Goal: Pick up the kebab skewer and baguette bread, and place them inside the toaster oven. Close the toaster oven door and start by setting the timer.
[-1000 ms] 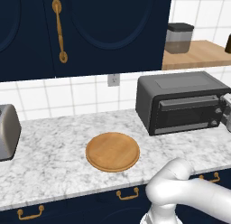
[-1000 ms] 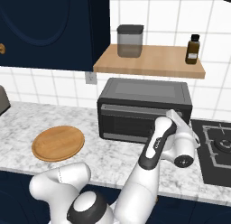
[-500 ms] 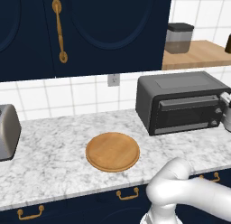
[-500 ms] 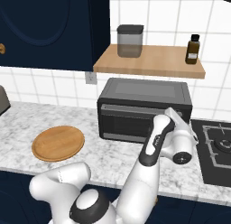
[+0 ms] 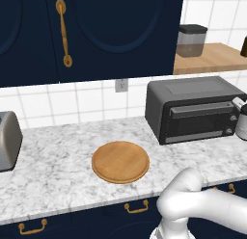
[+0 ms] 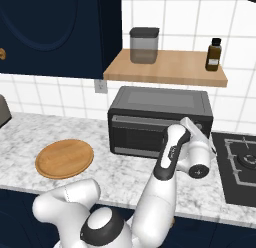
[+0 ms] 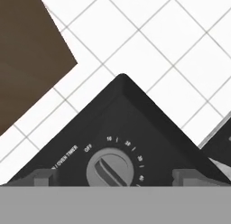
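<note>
The toaster oven stands on the counter against the tiled wall. Its door is shut, with the grey bar handle along its top edge. My gripper is open at the oven's right-hand panel. Its fingertips stand wide apart on either side of the grey timer knob, whose pointer is near OFF, and do not touch it. My hand hangs in front of the knob panel. The kebab skewer and the baguette bread are hidden or out of view.
A bare wooden plate lies on the marble counter, left of the oven. A silver slot toaster is at the far left. A wooden shelf above the oven holds a canister and a bottle. A stove lies to the right.
My hand has shifted slightly up and in toward the oven's knob panel. The oven, its door and the plate have stayed put.
</note>
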You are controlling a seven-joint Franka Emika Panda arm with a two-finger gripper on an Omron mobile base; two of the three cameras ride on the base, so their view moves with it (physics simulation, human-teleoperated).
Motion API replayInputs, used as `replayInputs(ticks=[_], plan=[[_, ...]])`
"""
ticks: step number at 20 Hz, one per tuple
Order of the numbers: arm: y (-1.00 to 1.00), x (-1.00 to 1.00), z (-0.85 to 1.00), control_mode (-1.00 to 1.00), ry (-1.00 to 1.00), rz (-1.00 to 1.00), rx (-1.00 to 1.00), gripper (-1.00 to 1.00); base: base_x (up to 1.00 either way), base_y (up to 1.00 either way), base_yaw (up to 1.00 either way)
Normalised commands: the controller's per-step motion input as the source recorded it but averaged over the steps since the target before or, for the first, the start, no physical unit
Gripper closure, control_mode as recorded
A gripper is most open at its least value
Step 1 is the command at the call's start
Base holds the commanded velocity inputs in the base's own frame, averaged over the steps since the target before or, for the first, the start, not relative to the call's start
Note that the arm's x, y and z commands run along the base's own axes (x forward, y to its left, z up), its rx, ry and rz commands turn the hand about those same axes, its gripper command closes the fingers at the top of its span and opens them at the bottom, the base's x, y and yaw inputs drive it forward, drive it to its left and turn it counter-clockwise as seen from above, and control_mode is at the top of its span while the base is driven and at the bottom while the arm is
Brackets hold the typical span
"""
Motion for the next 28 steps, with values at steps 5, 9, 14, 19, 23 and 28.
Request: replayInputs(ticks=[5,9,14,19,23,28], plan=[[0.02,0.15,0.00,-1.00,0.03,0.00,0.00,-1.00,0.00,0.00,0.00],[0.02,0.01,0.00,-1.00,0.02,0.00,0.00,-1.00,0.00,0.00,0.00],[0.00,0.00,0.00,-1.00,0.00,0.00,0.00,-1.00,0.00,0.00,0.00],[0.00,0.00,0.00,-1.00,0.00,0.00,0.00,1.00,0.00,0.00,0.00],[0.00,0.00,0.00,-1.00,0.00,0.00,0.00,1.00,0.00,0.00,0.00],[0.00,0.00,0.00,-1.00,0.00,0.00,0.00,1.00,0.00,0.00,0.00]])
